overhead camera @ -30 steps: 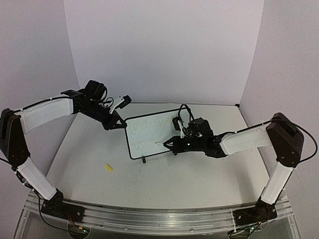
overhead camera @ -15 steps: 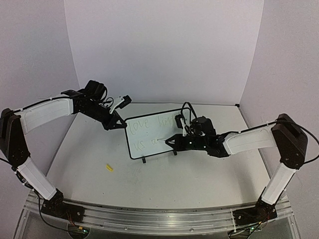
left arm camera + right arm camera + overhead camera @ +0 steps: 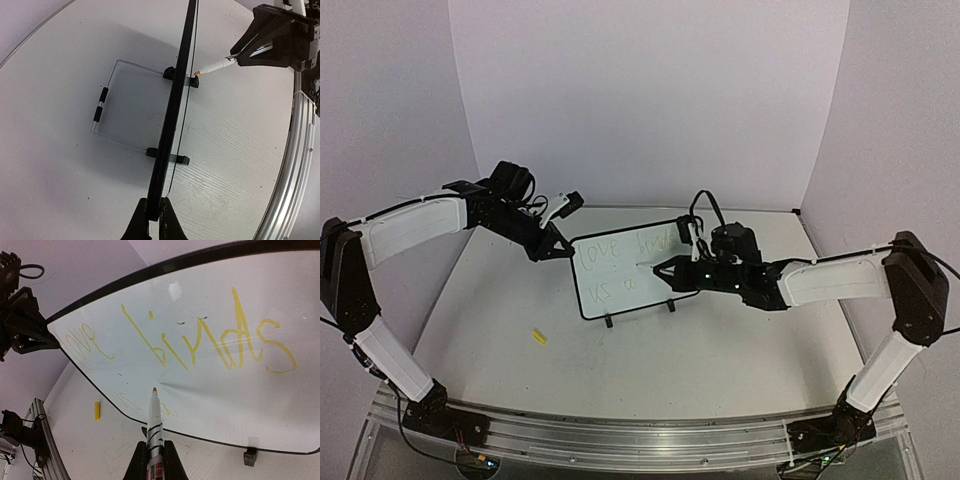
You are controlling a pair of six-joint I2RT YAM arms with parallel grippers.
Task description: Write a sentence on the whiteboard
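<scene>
My right pincer (image 3: pixel 152 462) is clamped tight on the barrel of a white marker (image 3: pixel 155 422), which juts out from between my fingers toward the whiteboard (image 3: pixel 616 285). Its orange tip sits right at the writing face, below the upper line and beside the faint lower one; I cannot tell whether it actually touches. My left pincer (image 3: pixel 153 220) is squeezed together on the board's thin black frame, at the top left corner as seen from above, one finger on each side of the edge. The board stands on its two small black feet near the middle of the desk (image 3: pixel 670 360), leaning back slightly. The sentence (image 3: pixel 200 340) runs across it in yellowish handwriting, two lines, the upper one starting with "love". A small yellow piece (image 3: pixel 538 337) lies on the desk well apart from the board, nearer my left arm.
</scene>
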